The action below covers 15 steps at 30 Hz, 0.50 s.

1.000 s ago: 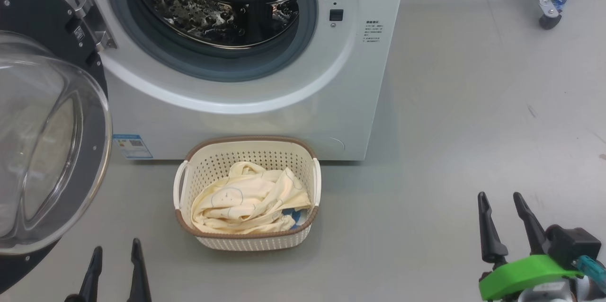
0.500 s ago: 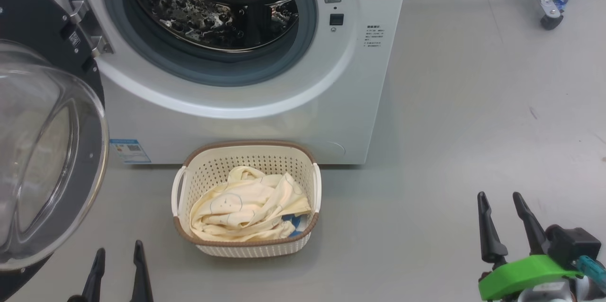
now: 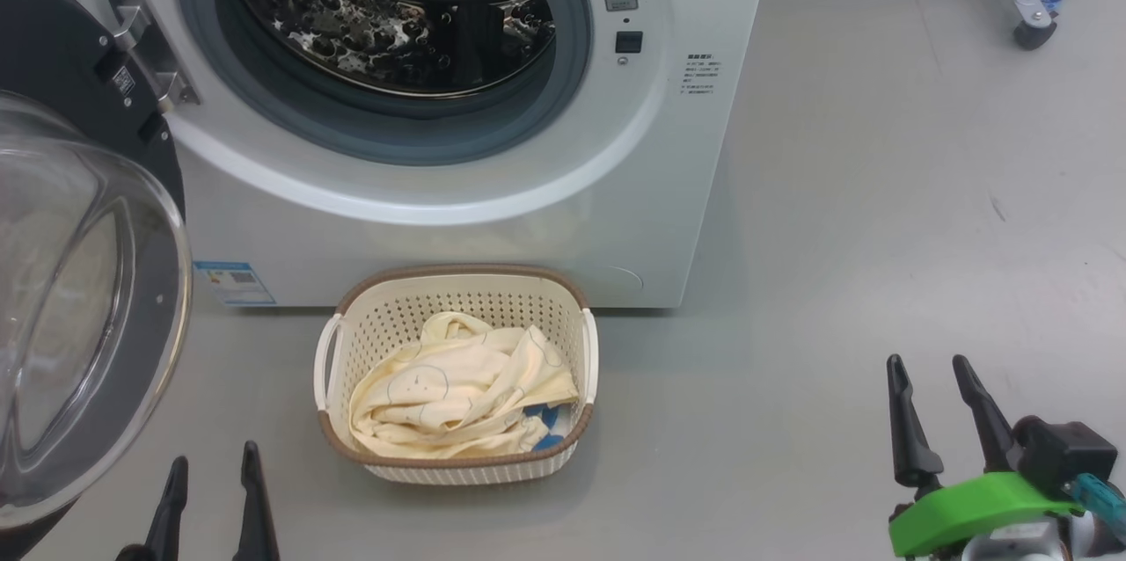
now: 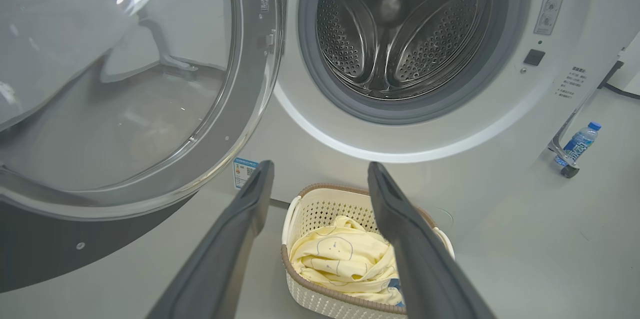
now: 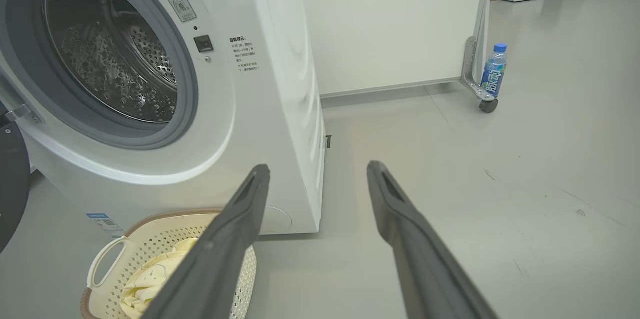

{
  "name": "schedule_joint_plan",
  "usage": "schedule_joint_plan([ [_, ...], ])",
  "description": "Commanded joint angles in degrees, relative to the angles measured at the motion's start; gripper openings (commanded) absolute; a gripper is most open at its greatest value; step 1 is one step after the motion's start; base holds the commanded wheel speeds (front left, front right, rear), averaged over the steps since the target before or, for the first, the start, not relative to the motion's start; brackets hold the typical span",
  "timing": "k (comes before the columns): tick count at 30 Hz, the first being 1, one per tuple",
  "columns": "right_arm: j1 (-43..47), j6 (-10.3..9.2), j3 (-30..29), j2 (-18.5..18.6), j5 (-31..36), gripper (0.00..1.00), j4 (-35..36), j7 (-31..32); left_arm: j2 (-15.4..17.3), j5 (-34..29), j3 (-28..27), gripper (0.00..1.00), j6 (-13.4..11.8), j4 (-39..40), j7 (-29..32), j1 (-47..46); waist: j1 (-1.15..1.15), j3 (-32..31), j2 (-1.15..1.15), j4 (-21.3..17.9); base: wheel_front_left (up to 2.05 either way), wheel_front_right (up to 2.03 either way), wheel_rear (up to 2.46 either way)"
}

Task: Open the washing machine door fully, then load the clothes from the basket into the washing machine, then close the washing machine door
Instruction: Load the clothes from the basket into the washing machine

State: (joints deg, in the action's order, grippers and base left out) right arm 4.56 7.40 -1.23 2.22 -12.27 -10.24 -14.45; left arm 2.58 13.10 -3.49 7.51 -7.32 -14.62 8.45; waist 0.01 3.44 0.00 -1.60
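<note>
Both hands open and empty, parked low

Left hand (image 3: 215,454) pokes in at the bottom left of the head view, just its two dark fingers (image 3: 255,499) showing, tips up and spread apart, gripping nothing. Right hand (image 3: 926,360) sits at the bottom right, same deal: fingers apart, tips up, holding nothing, with a green bracket (image 3: 976,504) and a black block (image 3: 1060,454) at its wrist. In both wrist views the fingers run straight out, wide apart, touching nothing.
</note>
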Motion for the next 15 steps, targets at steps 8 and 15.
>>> schedule_joint_plan([
  [8, -1.9, 0.09, 1.4, 0.7, -0.1, 1.00, 1.7, -0.5, 0.4, -0.4, -1.7, 1.00, 0.0, 1.7, -0.4, -2.2, -0.01, 0.3, 0.00, 0.2, 0.00, 0.00, 0.00],
  [15, -2.2, 0.09, 1.7, 0.7, -0.4, 1.00, 1.7, -0.5, 0.4, -0.1, -1.4, 1.00, 0.0, 2.0, -0.4, -2.2, -0.01, 0.6, 0.00, 0.0, 0.00, 0.00, 0.00],
])
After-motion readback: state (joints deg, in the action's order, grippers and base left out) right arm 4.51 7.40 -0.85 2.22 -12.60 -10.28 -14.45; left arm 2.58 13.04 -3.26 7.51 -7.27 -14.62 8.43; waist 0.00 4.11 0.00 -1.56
